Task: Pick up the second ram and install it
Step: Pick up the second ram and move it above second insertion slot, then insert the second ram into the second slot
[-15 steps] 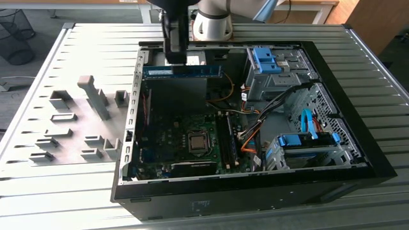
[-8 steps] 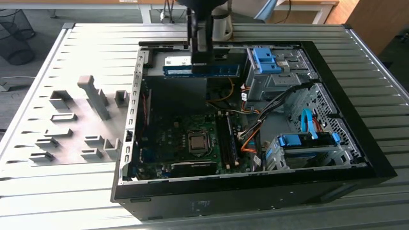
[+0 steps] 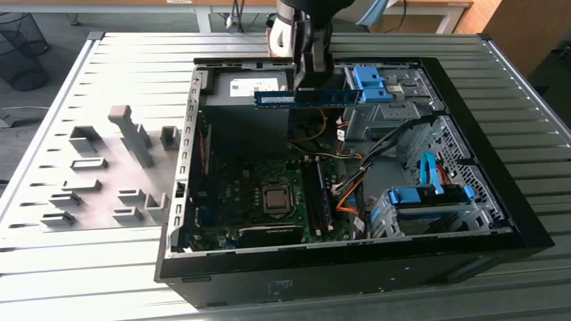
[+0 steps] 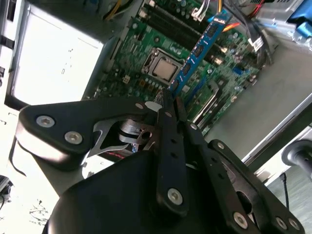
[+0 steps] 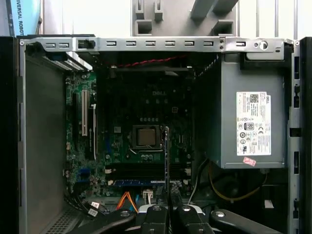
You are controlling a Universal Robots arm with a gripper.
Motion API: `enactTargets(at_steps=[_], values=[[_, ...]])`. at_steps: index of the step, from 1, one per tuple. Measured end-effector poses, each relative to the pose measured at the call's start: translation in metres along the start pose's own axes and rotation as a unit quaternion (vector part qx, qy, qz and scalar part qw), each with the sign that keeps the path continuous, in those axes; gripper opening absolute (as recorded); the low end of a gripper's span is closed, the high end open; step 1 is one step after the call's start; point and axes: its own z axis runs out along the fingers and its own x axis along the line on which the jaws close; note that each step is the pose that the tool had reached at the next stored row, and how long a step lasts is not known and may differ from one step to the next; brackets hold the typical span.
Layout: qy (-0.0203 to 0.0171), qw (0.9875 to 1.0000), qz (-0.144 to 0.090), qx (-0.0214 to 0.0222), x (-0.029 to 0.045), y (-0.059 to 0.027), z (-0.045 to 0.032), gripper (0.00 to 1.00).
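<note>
Ribbed table holds open computer case; above it tool clamps the second ram

The second ram sits crosswise in the tool, above the open computer case lying on the counter. Below the tool, inside the case, lies the motherboard. Fixture blocks stand on the counter outside the case, well apart from the tool, toward the exterior view's left.

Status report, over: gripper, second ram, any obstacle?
Gripper shut on second ram. Ram hangs above open case, not yet seated. Orange cables lie beside slots.
</note>
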Motion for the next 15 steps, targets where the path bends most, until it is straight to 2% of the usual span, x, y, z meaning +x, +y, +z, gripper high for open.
enactTargets(at_steps=[15], values=[[0.0003, 1.0, 0.001, 0.0001, -0.0001, -0.0007, 0.0003, 0.14]])
